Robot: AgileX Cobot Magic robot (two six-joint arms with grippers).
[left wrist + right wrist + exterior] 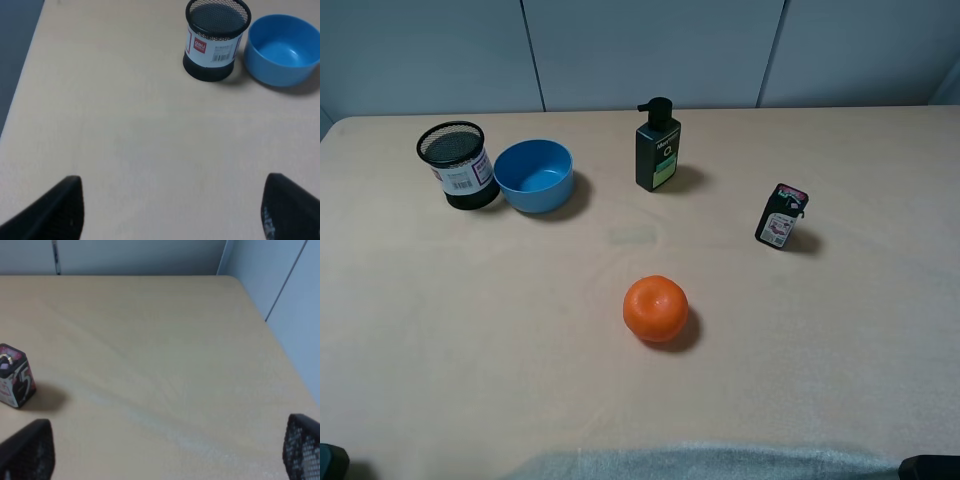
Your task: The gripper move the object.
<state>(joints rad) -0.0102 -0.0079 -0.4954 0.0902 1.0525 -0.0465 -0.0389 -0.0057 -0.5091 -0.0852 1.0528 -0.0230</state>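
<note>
Sitting upright at the table's far left, the pen cup [459, 164] is touching the blue bowl [533, 175]. Left gripper [172, 210] is hanging wide open, empty. Looking light, rigid; rim grip likely best.

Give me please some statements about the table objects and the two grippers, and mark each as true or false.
1. The pen cup stands upright beside the blue bowl. True.
2. The orange lies inside the blue bowl. False: it sits on the bare table, nearer the camera.
3. The left gripper is open and holds nothing. True.
4. The pump bottle has fallen over. False: it stands upright.
5. The right gripper is shut on the small packet. False: its fingers are wide apart, and the packet stands apart from them.
</note>
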